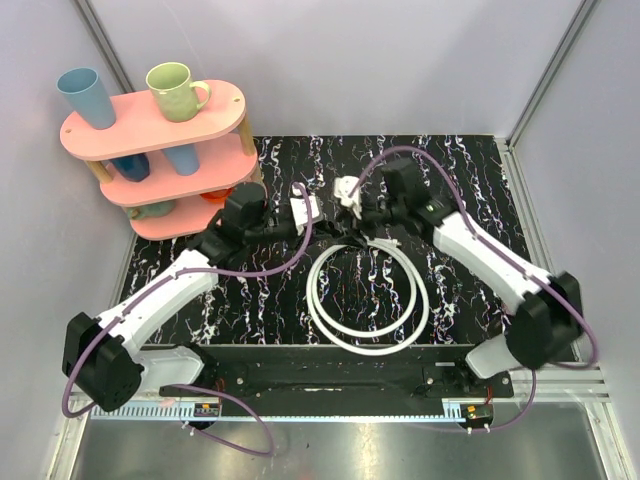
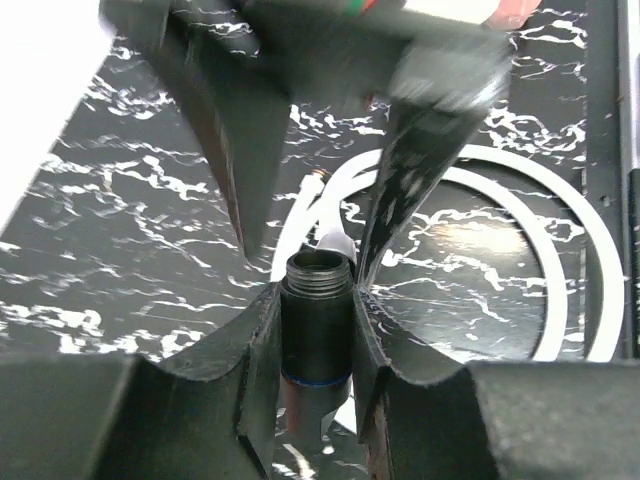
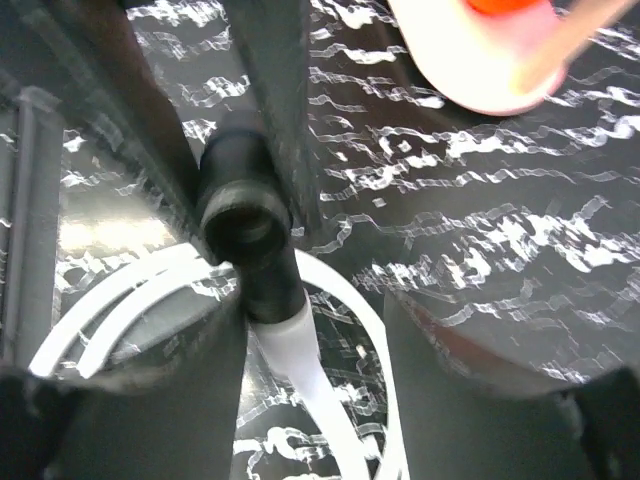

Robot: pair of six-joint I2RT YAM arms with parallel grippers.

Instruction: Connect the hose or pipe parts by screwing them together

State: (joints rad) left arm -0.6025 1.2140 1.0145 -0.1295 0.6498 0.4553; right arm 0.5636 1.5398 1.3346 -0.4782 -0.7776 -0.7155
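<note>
A white hose [image 1: 365,300] lies coiled on the black marbled table [image 1: 480,180]. In the left wrist view my left gripper [image 2: 316,290] is shut on a dark threaded hose fitting [image 2: 317,300], which stands upright between its jaws. The coil [image 2: 560,250] lies beyond it, next to a small brass-coloured end fitting [image 2: 318,178]. From the right wrist, the dark fitting [image 3: 245,225] shows its bore, and white hose [image 3: 300,360] runs out of it. My right gripper [image 3: 315,310] is open around it, with its right finger well apart. Both grippers, the left [image 1: 322,226] and the right [image 1: 368,222], meet above the coil.
A pink three-tier shelf [image 1: 150,130] with cups stands at the back left; its edge [image 3: 470,60] shows near my right gripper. White walls close the back and sides. A black rail [image 1: 320,375] runs along the near edge.
</note>
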